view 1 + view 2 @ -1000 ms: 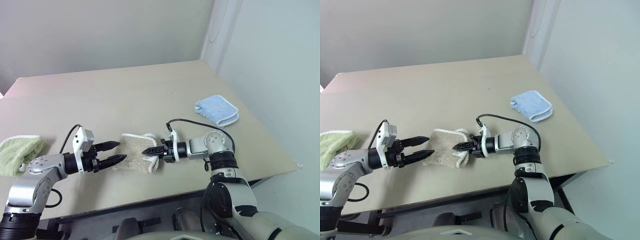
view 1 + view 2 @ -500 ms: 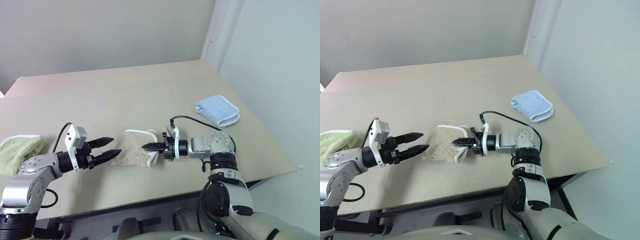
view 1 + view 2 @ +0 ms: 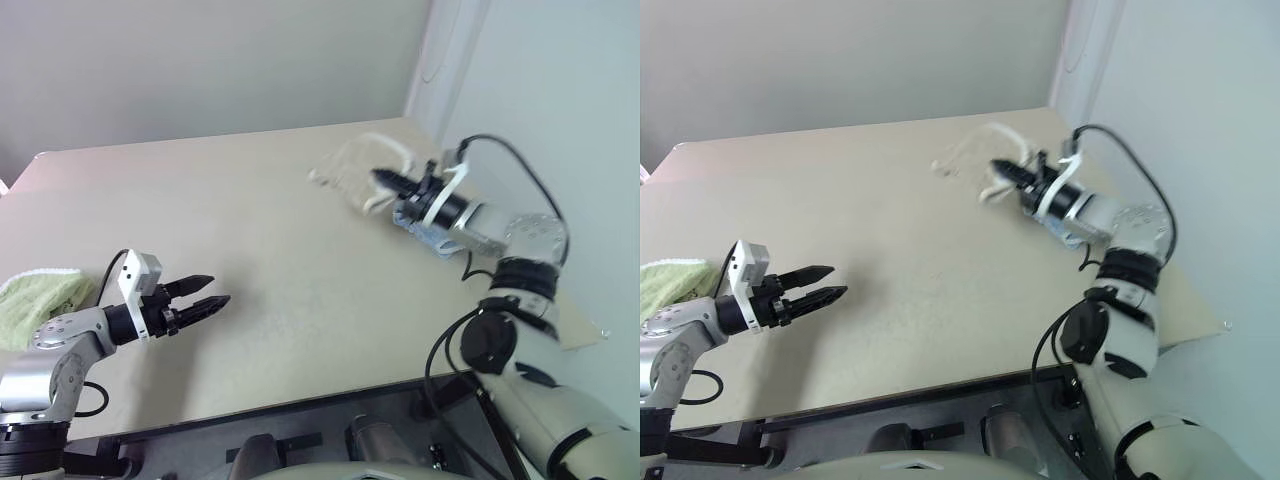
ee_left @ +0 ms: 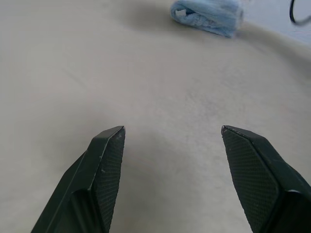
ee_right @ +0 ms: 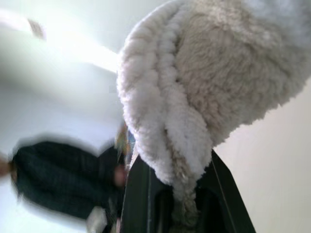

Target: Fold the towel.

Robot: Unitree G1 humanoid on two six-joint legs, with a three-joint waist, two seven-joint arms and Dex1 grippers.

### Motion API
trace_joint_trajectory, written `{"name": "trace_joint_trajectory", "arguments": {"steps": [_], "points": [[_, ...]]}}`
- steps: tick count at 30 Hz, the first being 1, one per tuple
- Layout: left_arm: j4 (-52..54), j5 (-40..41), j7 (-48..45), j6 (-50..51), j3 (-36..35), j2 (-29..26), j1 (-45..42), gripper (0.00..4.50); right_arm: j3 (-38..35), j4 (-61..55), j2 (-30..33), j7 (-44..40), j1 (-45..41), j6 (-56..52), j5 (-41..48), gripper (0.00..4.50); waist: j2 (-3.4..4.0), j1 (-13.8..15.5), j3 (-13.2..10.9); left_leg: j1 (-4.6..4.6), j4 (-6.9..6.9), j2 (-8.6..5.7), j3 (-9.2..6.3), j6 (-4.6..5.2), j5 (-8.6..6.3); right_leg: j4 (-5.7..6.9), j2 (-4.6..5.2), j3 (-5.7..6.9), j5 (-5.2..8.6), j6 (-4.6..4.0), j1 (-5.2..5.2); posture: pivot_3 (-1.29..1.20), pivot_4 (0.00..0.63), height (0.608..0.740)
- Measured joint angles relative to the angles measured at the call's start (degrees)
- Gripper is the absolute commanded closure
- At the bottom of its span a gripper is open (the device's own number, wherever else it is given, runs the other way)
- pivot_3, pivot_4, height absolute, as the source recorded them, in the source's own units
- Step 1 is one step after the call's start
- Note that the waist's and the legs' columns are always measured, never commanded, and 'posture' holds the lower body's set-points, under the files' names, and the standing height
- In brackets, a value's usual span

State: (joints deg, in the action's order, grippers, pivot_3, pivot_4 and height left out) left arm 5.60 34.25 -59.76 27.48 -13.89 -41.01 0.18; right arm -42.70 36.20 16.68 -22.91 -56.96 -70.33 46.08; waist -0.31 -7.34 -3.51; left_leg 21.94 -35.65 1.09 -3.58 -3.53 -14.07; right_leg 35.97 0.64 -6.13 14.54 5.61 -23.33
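Folded towel carried off to the far right of the table

The right claw (image 3: pixel 385 178) is clamped on the beige towel (image 3: pixel 350 170), holding it in the air over the far right part of the table (image 3: pixel 260 215), just above the light blue cloth (image 4: pixel 209 14). The left claw (image 3: pixel 205 305) hovers with its fingers apart and empty over the near left, beside the green cloth (image 3: pixel 35 300). The folding looks done; this seems to be the put-away step. Next, the towel needs lowering onto the blue cloth before the grip lets go.
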Motion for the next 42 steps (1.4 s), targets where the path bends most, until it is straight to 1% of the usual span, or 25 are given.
{"name": "trace_joint_trajectory", "arguments": {"steps": [3, 8, 13, 17, 22, 30, 35, 42], "points": [[-0.01, -0.24, -0.01, -0.42, 1.58, 0.62, -0.66, 1.14, -0.87, 9.00, 5.99, 0.89, -3.08, 7.62, -1.17, 4.48, -0.01, -0.01, 0.00, 0.00, 0.04, 0.00, 0.03, 0.01, 0.00, -0.01, 0.00, -0.02, 0.00, 0.00, -0.02, 0.00, 0.000, 0.740], [-0.14, -0.75, 0.05, -0.78, 2.47, 1.15, -1.07, 1.14, -2.28, 21.34, 11.61, 4.08, -4.32, 16.59, -2.62, 4.48, 0.02, -0.19, -0.02, -0.02, 0.06, 0.00, 0.10, 0.02, 0.00, 0.00, -0.01, -0.12, 0.00, 0.00, -0.05, 0.00, 0.000, 0.740], [-0.27, -1.12, 0.11, -0.90, 2.98, 1.58, -1.02, 1.14, -2.88, 25.07, 12.71, 6.69, -3.59, 20.71, -2.63, 4.48, 0.05, -0.05, -0.04, -0.02, 0.03, 0.00, 0.11, 0.02, 0.00, 0.01, -0.02, -0.14, 0.00, 0.00, -0.03, 0.00, 0.000, 0.740], [-0.55, -1.24, 0.11, -0.98, 3.03, 1.70, -0.98, 1.14, -2.34, 26.53, 12.90, 6.87, -0.56, 20.79, -2.80, 4.48, 0.03, 0.03, -0.05, -0.01, 0.02, -0.01, 0.11, 0.02, 0.00, 0.02, -0.01, -0.14, 0.00, 0.00, -0.02, 0.00, 0.000, 0.740], [-0.95, -1.64, 0.15, -1.53, 3.57, 1.70, -0.99, 1.14, -0.80, 24.21, 11.78, 6.81, 2.86, 18.19, -2.84, 4.48, 0.04, -0.04, -0.06, -0.04, 0.01, -0.01, 0.11, 0.02, 0.01, 0.07, -0.02, -0.15, 0.00, 0.01, -0.02, 0.00, 0.000, 0.740], [-1.23, -1.65, 0.15, -1.47, 3.65, 1.70, -1.21, 1.14, -2.36, 13.33, 9.70, 10.19, 12.28, 12.69, 0.41, 4.48, 0.04, 0.18, -0.05, -0.10, -0.04, -0.01, 0.10, 0.02, 0.01, 0.09, -0.02, -0.15, 0.00, 0.02, 0.06, 0.00, 0.000, 0.740], [-2.21, -1.67, 0.09, -1.47, 4.05, 1.70, -2.90, 1.14, -3.27, 9.35, 7.89, 12.88, 13.82, 11.67, 2.02, 4.48, 0.04, -0.01, -0.05, -0.35, -0.03, -0.01, 0.11, 0.02, 0.01, 0.13, -0.03, -0.16, 0.00, 0.01, 0.24, 0.00, 0.000, 0.740], [-2.52, -2.01, 0.11, -1.47, 4.25, 1.77, -2.91, 1.14, -3.65, 7.78, 6.91, 14.78, 14.65, 12.72, 2.64, 4.48, 0.04, 0.12, -0.05, -0.34, -0.02, -0.01, 0.11, 0.02, 0.01, 0.11, -0.02, -0.16, 0.01, 0.01, 0.26, 0.00, 0.000, 0.740]]}}
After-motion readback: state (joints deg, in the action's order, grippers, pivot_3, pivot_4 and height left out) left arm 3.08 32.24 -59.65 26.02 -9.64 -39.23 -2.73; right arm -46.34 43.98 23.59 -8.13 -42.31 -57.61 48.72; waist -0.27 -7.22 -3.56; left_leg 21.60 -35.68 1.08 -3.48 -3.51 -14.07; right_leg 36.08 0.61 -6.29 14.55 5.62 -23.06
